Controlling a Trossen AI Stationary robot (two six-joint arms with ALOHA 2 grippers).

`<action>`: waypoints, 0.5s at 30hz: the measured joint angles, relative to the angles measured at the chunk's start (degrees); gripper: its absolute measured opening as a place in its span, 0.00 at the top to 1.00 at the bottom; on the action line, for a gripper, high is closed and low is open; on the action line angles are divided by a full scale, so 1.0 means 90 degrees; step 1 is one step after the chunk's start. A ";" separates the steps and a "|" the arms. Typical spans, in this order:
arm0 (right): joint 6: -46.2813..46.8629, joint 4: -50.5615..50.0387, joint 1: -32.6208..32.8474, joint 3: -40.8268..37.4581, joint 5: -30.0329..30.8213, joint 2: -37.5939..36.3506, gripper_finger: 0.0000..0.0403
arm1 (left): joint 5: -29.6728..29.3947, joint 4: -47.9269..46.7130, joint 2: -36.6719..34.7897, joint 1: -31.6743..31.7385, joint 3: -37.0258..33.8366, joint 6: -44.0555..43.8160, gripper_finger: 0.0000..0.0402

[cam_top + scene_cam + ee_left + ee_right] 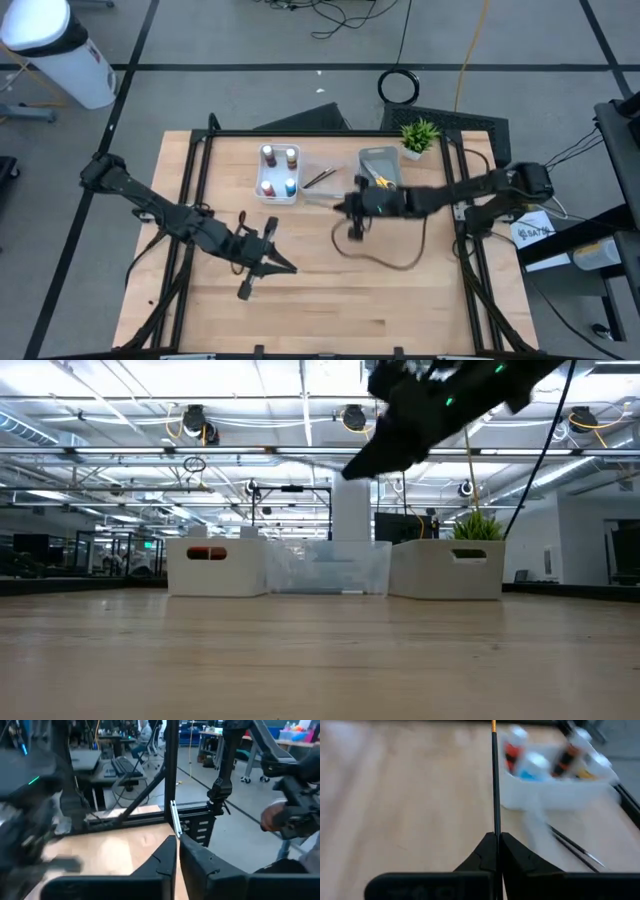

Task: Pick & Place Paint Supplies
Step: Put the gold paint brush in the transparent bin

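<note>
- Thin dark brush [495, 780] was pinched sticking out ahead between the shut fingers of the right claw [497, 840], above the desk [400, 300] near the white tray [268, 190] of paint bottles [291, 157].
- Two brushes [320, 178] lay just beside that tray.
- Left claw [275, 262] was closed, empty, over the front desk.

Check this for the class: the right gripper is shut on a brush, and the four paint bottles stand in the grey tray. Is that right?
One slip: the bottles stand in the white tray, as the high view shows. The right gripper is indeed shut on a brush.

Matt pale wooden table [330, 290]
</note>
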 joint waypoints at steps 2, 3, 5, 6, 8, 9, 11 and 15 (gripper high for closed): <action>-0.0148 -0.0101 -0.0536 -0.0014 -0.0302 0.0024 1.00 | 0.0000 -0.0002 -0.0010 0.0016 0.0000 0.0310 0.90; -0.0202 -0.0061 -0.0789 -0.0012 -0.0443 0.0073 1.00 | 0.0000 -0.0044 -0.0008 0.0020 0.0000 0.0465 0.88; -0.0237 -0.0015 -0.1214 0.0002 -0.0669 0.0192 1.00 | -0.0002 -0.0172 -0.0002 0.0025 0.0000 0.0703 0.87; -0.0231 -0.0120 -0.1393 0.0001 -0.0756 0.0227 1.00 | -0.0003 -0.0208 -0.0002 0.0038 0.0000 0.0732 0.86; -0.0229 -0.0288 -0.1658 -0.0017 -0.0755 0.0291 0.99 | -0.0002 -0.0294 -0.0006 0.0072 0.0000 0.0641 0.86; -0.0224 -0.0281 -0.1767 -0.0015 -0.0757 0.0292 0.99 | -0.0002 -0.0339 -0.0006 0.0090 0.0000 0.0525 0.86; -0.0161 -0.0240 -0.1921 -0.0013 -0.0766 0.0272 0.97 | -0.0002 -0.0427 -0.0004 0.0125 0.0000 0.0261 0.87; 0.0285 0.0081 -0.2029 -0.0012 -0.0758 0.0282 0.92 | -0.0007 -0.0458 -0.0004 0.0160 0.0000 0.0167 0.87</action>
